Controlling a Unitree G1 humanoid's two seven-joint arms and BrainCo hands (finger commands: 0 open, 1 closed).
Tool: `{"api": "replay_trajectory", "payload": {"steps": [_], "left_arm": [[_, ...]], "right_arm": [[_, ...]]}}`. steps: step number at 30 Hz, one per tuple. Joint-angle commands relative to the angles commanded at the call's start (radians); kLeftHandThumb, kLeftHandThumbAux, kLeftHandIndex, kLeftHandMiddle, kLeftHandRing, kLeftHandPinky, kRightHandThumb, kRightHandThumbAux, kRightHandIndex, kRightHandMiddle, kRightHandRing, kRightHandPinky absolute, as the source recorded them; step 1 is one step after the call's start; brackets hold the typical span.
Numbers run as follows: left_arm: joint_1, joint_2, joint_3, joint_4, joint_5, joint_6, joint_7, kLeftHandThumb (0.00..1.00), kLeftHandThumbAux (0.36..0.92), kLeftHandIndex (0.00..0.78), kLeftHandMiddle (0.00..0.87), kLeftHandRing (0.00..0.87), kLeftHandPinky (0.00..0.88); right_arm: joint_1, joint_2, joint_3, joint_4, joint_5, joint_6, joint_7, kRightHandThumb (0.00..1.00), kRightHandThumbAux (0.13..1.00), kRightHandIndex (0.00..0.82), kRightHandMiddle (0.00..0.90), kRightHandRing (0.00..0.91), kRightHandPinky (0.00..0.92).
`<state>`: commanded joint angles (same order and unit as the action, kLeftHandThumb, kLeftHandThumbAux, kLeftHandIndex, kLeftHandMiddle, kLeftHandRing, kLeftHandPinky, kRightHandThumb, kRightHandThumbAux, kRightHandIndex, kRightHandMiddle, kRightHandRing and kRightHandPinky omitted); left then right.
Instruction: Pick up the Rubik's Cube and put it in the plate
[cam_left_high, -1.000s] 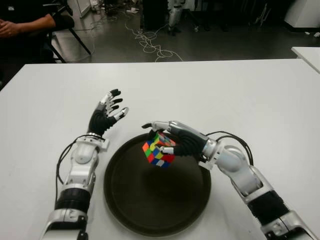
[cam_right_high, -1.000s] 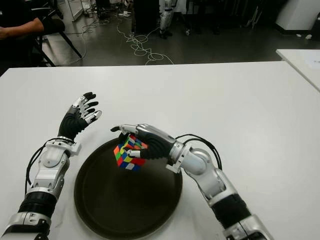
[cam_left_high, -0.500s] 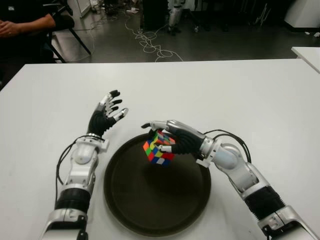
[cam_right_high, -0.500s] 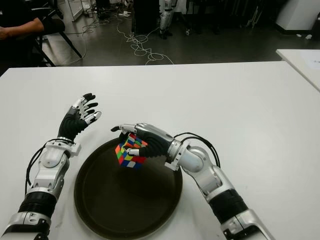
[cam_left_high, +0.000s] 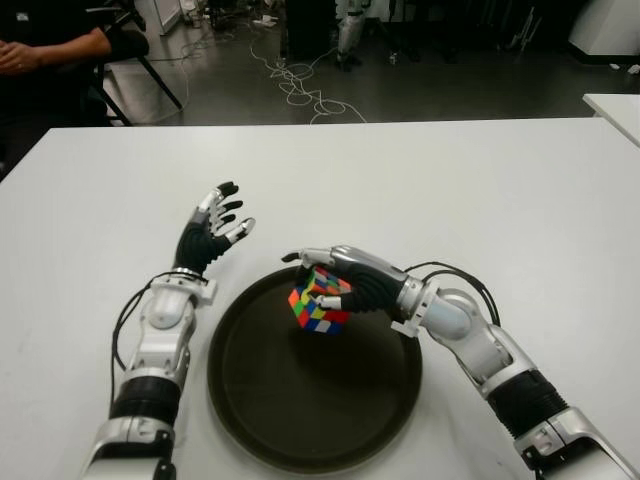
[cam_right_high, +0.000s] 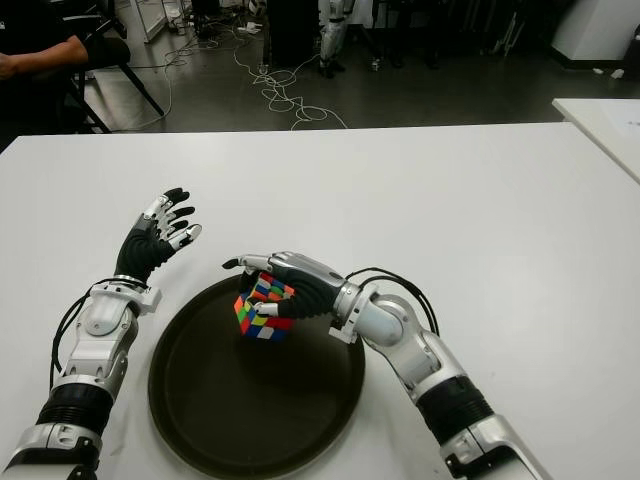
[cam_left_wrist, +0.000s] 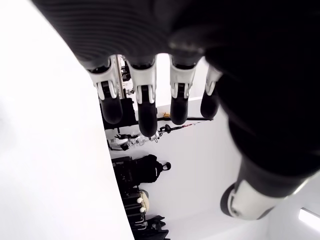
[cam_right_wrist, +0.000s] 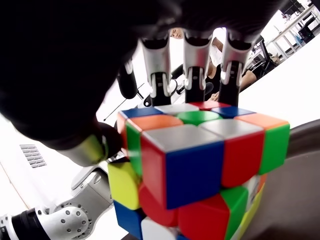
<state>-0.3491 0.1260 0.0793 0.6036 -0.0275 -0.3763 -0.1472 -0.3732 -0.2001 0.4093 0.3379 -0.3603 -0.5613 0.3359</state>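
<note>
I have the cube (cam_left_high: 319, 299) clamped in my right hand (cam_left_high: 352, 280): the fingers (cam_right_wrist: 192, 55) curl over its top and far side while the thumb presses the near side, so it sits between them, tilted on a corner. It hangs over the far edge of the plate (cam_left_high: 310, 420), low above the dish; I cannot tell whether its lowest corner touches the plate floor. The cube is a scrambled three-by-three, its stickers a mix of red, blue, green, orange, yellow and white, and in the right wrist view the upper layers look slightly twisted out of line with the bottom one. The plate is round, dark and shallow with a raised rim, lying on the table (cam_left_high: 480, 190) just in front of me. My left hand (cam_left_high: 211, 238) shows beside the plate on its left, raised with palm turned sideways and fingers spread apart, holding nothing. The table is plain white and wide. Beyond it I see a dark floor with loose cables (cam_left_high: 300, 85), chair legs, and a person (cam_left_high: 45, 45) seated at the far left corner with arms folded.
</note>
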Motion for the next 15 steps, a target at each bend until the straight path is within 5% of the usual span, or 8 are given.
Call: {"api": "replay_trajectory", "payload": {"steps": [15], "left_arm": [[0.003, -0.004, 0.001, -0.005, -0.006, -0.009, -0.004, 0.178, 0.752, 0.080, 0.136, 0.137, 0.136]], "right_arm": [[-0.005, 0.004, 0.004, 0.015, 0.009, -0.003, 0.007, 1.000, 0.636, 0.173, 0.492, 0.448, 0.381]]}}
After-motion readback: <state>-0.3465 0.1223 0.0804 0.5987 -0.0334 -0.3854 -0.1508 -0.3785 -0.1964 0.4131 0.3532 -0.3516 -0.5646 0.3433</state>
